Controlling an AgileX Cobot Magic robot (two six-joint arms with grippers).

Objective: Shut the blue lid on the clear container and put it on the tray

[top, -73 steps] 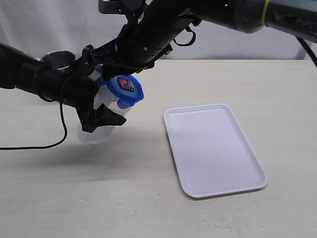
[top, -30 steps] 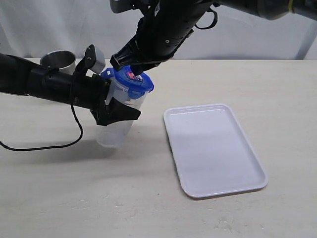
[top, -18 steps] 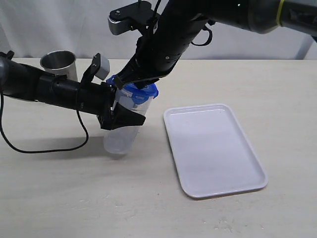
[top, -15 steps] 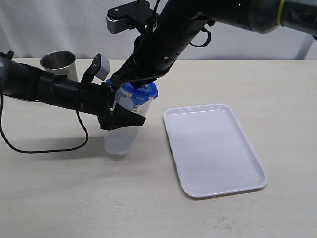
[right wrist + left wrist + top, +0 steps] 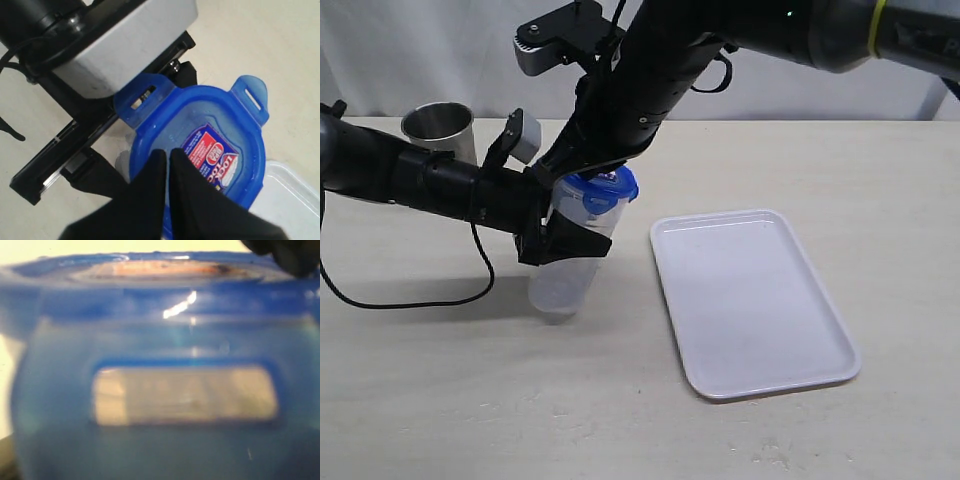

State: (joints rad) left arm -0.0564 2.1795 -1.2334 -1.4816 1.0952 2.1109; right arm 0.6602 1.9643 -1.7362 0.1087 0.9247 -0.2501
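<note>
Pressing the blue lid [image 5: 601, 189] onto the clear container [image 5: 563, 285], just beside the tray [image 5: 750, 300], not on it.
Left end effector [image 5: 558, 238] clamps the container; right end effector [image 5: 167, 161], fingers pressed together, pushes the lid. Its tabs [image 5: 252, 93] look unlatched; placing remains.

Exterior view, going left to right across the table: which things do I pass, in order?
metal cup → clear container, with the blue lid on its mouth → tray

Glossy blue plastic lid [image 5: 215, 145], translucent container [image 5: 563, 280]
</note>
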